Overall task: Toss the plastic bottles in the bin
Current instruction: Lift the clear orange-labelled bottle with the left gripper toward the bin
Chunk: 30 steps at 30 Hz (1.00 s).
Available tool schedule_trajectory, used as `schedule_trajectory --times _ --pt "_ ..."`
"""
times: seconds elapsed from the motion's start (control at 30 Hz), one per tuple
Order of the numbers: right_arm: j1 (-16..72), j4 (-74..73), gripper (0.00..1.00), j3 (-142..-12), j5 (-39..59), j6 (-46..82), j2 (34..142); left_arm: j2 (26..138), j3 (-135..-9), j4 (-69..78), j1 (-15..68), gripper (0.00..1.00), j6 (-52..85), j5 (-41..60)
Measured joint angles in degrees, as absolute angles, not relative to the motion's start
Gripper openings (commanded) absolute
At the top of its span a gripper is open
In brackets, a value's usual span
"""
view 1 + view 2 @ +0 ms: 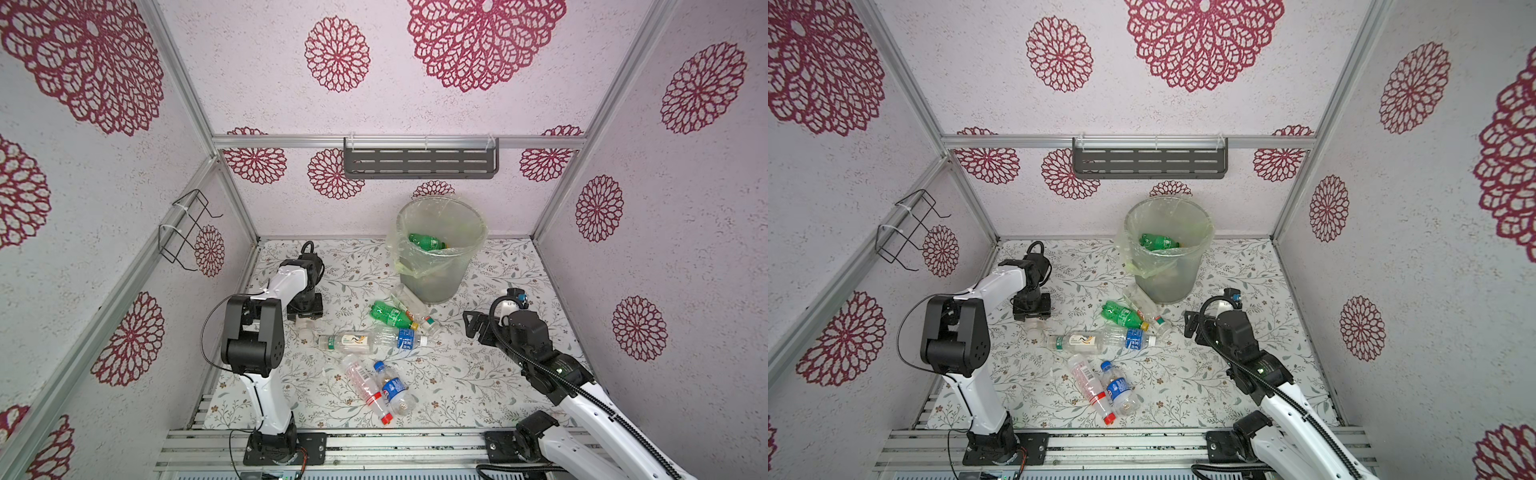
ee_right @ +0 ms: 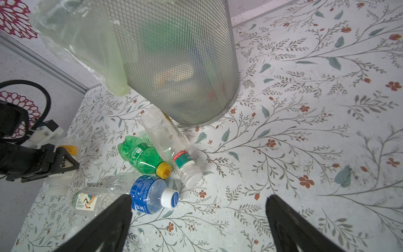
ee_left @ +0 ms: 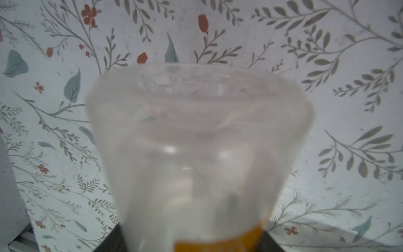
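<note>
Seemingly empty, the bottle with the orange label (image 3: 196, 141) is judged light, thin-walled and slippery. It would dent under a hard squeeze and roll if let slip, so it is best taken across the middle of its body. It lies on the table (image 1: 478, 374) at the left, well apart from the bin (image 1: 436, 278), and is clasped on both sides by the narrow-set fingers of the left gripper (image 1: 305, 319). The right gripper (image 2: 198, 209) is held wide, with nothing between its fingers, near the bin's foot. Six more bottles (image 1: 401, 337) are scattered between the arms, and a green bottle (image 1: 426, 242) is already in the bin. The tall rim, and the bag (image 1: 397, 249) draped over it, must be cleared.
</note>
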<state>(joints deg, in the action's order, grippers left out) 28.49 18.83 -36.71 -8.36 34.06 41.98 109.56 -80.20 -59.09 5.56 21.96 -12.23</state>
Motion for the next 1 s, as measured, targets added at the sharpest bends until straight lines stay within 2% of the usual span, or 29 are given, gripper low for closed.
schedule_trajectory --times 0.4,1.0 --pt "28.49 19.38 0.99 -36.45 -9.28 34.11 42.54 104.16 -81.67 -59.68 5.74 0.44 22.63 -7.51" --pt "28.42 18.11 0.99 -33.28 -9.23 35.27 44.66 99.59 -94.26 -59.44 8.67 0.46 28.21 9.82"
